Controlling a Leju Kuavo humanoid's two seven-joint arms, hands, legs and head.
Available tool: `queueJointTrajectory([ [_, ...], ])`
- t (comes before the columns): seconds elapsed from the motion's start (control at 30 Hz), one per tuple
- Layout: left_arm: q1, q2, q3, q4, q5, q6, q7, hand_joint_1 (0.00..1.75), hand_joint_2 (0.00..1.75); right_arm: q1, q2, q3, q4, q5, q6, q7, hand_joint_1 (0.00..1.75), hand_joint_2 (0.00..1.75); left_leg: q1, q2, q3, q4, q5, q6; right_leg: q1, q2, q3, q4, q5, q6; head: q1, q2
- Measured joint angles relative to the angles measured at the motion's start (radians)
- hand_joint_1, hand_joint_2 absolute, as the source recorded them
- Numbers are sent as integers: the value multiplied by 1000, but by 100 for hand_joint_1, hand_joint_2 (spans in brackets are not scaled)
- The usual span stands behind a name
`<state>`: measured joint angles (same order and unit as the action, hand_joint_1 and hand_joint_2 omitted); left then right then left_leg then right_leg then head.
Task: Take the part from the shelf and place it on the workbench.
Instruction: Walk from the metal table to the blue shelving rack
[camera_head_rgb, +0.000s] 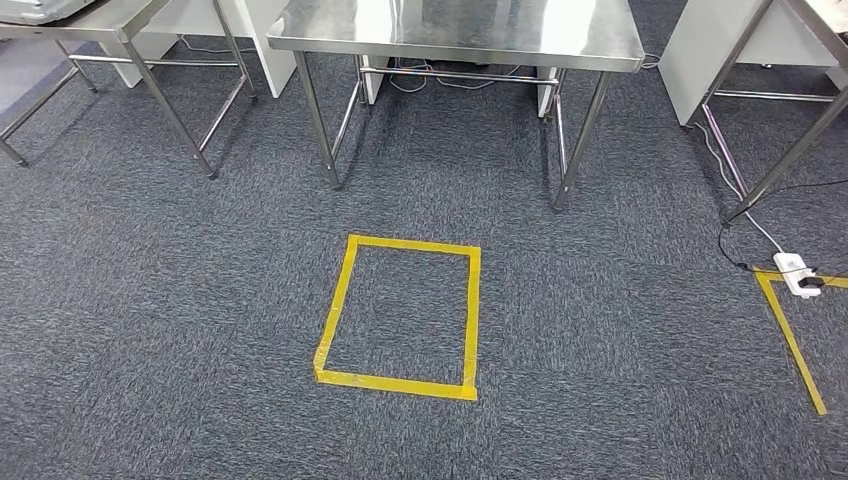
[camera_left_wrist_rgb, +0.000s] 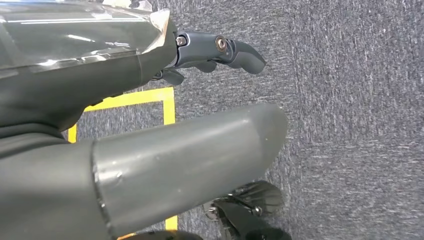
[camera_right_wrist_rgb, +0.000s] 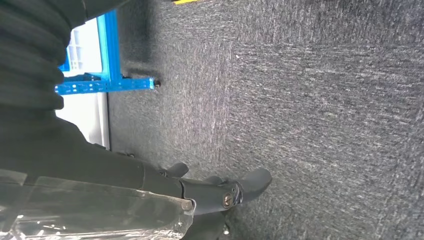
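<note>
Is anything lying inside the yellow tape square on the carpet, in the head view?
No. The tape square encloses only bare grey carpet; the white power strip lies well off to its right.

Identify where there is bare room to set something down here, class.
The steel workbench top is bare. Bare carpet lies inside the yellow tape square and on either side of it. The power strip and its cables lie well off to the right.
</note>
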<state>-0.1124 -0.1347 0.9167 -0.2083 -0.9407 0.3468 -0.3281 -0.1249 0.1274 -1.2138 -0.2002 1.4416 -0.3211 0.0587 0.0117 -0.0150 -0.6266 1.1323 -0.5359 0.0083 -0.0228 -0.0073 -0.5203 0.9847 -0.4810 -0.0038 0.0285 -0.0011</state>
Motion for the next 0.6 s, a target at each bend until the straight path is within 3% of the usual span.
queueJointTrajectory([
  [0.07,0,0,0,0,0,0,0,0,0,1,0,0,0,0,4,-2,0,175,2,9,-64,130,-55,-6,3,-11,-2,0,-1,-4,-2,0],
  [0.1,1,0,0,0,0,0,1,0,0,2,0,1,0,0,5,-3,0,175,2,10,-79,158,-57,-7,4,-16,-2,0,-1,-4,-2,0],
  [0.13,1,0,0,0,0,0,1,0,0,2,0,1,0,0,6,-4,0,175,2,12,-73,143,-39,-5,5,-21,-2,0,-2,-5,-2,0],
  [0.2,1,1,0,0,0,0,1,0,0,1,1,2,0,0,6,-5,0,175,0,25,-6,12,30,6,6,-30,1,0,-3,-5,-3,0],
  [0.27,-2,4,0,0,0,0,1,0,0,-1,3,5,0,0,6,-5,0,175,-7,48,52,-106,70,20,12,-36,2,1,-5,-1,-2,0],
  [0.33,-4,6,0,0,0,0,1,0,0,-1,4,7,0,0,6,-5,0,175,-15,51,61,-132,71,28,15,-45,2,-1,-7,7,-2,0],
  [0.43,-4,6,0,0,0,0,1,0,0,-1,6,8,0,0,6,-4,0,175,-13,31,67,-151,85,41,16,-44,-2,7,-16,20,-2,0],
  [0.47,-4,5,0,0,0,0,1,0,0,-1,6,9,0,0,6,-4,0,175,-10,25,70,-159,91,46,16,-34,-17,38,-34,20,-1,0],
  [0.57,-5,3,0,0,0,0,3,0,0,1,5,9,0,0,6,0,0,175,-10,6,71,-164,96,51,11,-6,-111,232,-117,11,8,0],
  [0.6,-5,2,0,0,0,0,4,0,0,3,4,9,0,0,6,1,0,175,-10,-2,70,-164,96,51,10,-3,-134,277,-129,14,10,0],
])
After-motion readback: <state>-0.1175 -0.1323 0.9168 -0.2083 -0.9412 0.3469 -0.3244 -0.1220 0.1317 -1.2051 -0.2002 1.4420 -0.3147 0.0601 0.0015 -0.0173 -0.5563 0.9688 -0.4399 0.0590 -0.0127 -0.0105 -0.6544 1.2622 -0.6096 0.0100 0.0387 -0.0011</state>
